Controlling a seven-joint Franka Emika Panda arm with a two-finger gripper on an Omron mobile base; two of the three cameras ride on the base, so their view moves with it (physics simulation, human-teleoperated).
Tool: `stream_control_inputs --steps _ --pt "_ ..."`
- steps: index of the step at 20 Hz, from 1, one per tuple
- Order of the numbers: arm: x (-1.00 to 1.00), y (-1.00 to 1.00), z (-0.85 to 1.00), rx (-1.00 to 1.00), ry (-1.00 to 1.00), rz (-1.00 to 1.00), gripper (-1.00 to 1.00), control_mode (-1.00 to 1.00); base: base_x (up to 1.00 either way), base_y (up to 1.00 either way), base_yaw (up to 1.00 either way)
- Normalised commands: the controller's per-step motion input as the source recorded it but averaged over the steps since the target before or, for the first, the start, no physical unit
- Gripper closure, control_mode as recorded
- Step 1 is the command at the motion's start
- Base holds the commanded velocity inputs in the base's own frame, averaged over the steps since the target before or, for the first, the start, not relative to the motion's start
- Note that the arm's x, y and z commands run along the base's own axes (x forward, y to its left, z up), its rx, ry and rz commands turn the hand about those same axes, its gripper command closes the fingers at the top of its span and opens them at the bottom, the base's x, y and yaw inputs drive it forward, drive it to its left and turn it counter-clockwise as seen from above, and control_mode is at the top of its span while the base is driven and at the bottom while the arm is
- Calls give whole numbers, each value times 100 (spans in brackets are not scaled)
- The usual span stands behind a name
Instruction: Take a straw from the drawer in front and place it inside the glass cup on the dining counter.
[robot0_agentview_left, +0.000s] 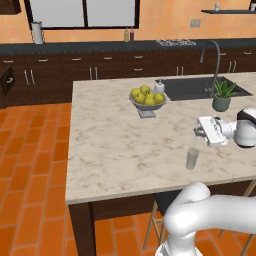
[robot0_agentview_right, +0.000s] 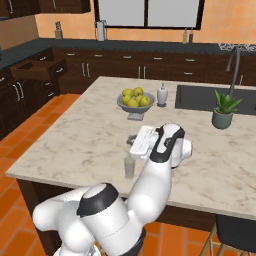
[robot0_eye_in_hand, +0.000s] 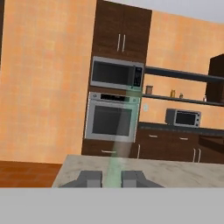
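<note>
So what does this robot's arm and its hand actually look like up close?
The arm is glossy white, built of fat rounded tube segments with dark grey bands at the joints. It ends in a boxy white gripper with two small dark grey fingers. No cables show.

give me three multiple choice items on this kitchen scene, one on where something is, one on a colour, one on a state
1. Where does the glass cup stand?
A. on the dining counter, under the gripper
B. inside the sink
C. on the floor

2. What colour is the fruit in the fruit bowl?
A. red
B. yellow-green
C. purple

3. How is the straw?
A. lying flat on the counter
B. pinched between the gripper's fingers
C. lying in the fruit bowl

Answers:
1 A, both base views show the cup on the marble top right below the hand.
2 B, the bowl's fruit looks yellow-green in both base views.
3 B, the hand view shows the pale stick rising between the two fingertips.
</note>
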Motion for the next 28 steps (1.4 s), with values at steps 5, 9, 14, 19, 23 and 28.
stream_control_inputs --steps 5,9,14,19,23,28 --pt "30 0 -16 0 0 0 100 -100 0 0 0" --pt "17 0 -26 -2 0 0 100 -100 0 0 0" --pt "10 -4 -26 -2 0 0 100 -100 0 0 0" --pt "-28 -17 -16 0 0 0 100 -100 0 0 0" --pt "-24 -7 -20 0 0 0 100 -100 0 0 0" --pt "0 7 -18 0 0 0 100 -100 0 0 0"
